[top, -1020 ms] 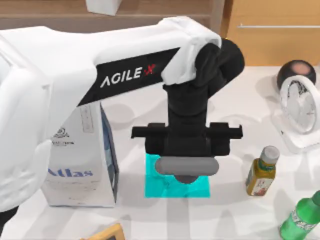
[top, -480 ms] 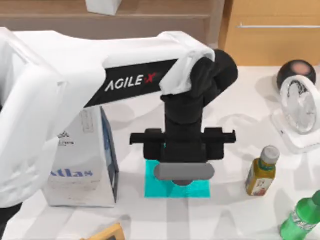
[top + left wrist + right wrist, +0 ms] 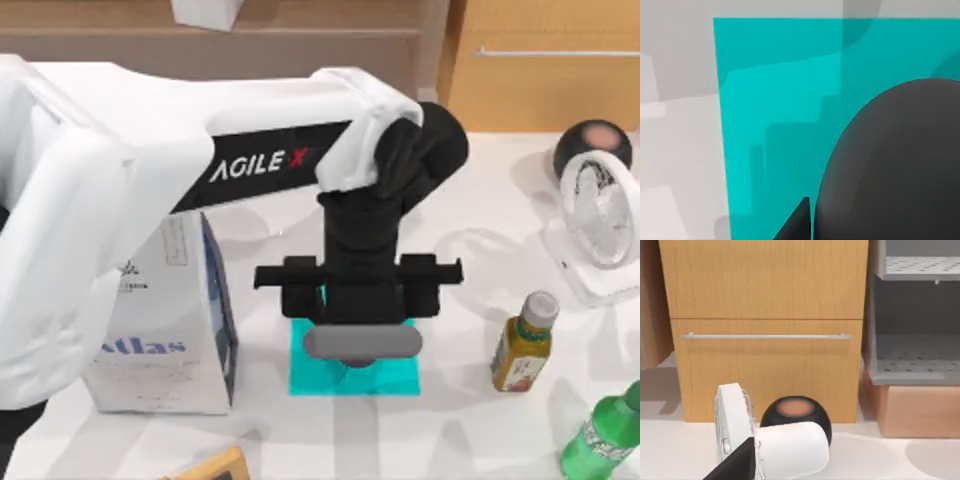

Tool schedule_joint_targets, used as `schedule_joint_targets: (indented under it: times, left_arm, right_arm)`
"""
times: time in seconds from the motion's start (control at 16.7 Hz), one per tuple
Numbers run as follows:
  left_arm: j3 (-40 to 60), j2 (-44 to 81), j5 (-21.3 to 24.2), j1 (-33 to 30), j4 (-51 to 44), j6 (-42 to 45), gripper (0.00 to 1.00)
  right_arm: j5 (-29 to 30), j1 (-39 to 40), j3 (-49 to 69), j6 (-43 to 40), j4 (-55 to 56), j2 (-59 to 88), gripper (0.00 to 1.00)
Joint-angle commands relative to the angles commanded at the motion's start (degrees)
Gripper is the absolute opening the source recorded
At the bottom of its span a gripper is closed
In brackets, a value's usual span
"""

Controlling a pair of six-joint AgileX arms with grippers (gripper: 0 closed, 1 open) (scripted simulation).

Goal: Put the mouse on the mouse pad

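The cyan mouse pad point(image 3: 306, 374) lies flat on the white table, just right of the Atlas bag. My left arm reaches over it, and my left gripper point(image 3: 353, 360) points straight down above the pad's middle. In the left wrist view the dark, rounded mouse point(image 3: 890, 165) sits close up over the mouse pad point(image 3: 775, 100). One dark fingertip point(image 3: 799, 224) presses against the mouse's side, and the gripper is shut on the mouse. The wrist casts a stepped shadow on the pad. My right arm is parked off to the right, facing the cabinet.
A white Atlas bag point(image 3: 160, 330) stands left of the pad. A yellow bottle point(image 3: 522, 352) and a green bottle point(image 3: 600, 435) stand to its right. A white fan point(image 3: 600, 225) and a black ball point(image 3: 592, 145) sit at the far right. A wooden cabinet point(image 3: 765, 330) rises behind.
My left arm has shifted slightly left and lowered toward the pad, carrying the mouse with it. Nothing else has moved.
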Motion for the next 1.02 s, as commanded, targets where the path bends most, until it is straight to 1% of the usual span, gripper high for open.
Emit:
schedule_joint_targets:
  times: [0.66, 0.72, 1.02]
  left_arm:
    - [0.0, 0.0, 0.0, 0.0, 0.0, 0.0, 0.98]
    - [0.0, 0.0, 0.0, 0.0, 0.0, 0.0, 1.0]
    - [0.0, 0.0, 0.0, 0.0, 0.0, 0.0, 1.0]
  right_arm:
    - [0.0, 0.0, 0.0, 0.0, 0.0, 0.0, 1.0]
    - [0.0, 0.0, 0.0, 0.0, 0.0, 0.0, 1.0]
    - [0.0, 0.0, 0.0, 0.0, 0.0, 0.0, 1.0]
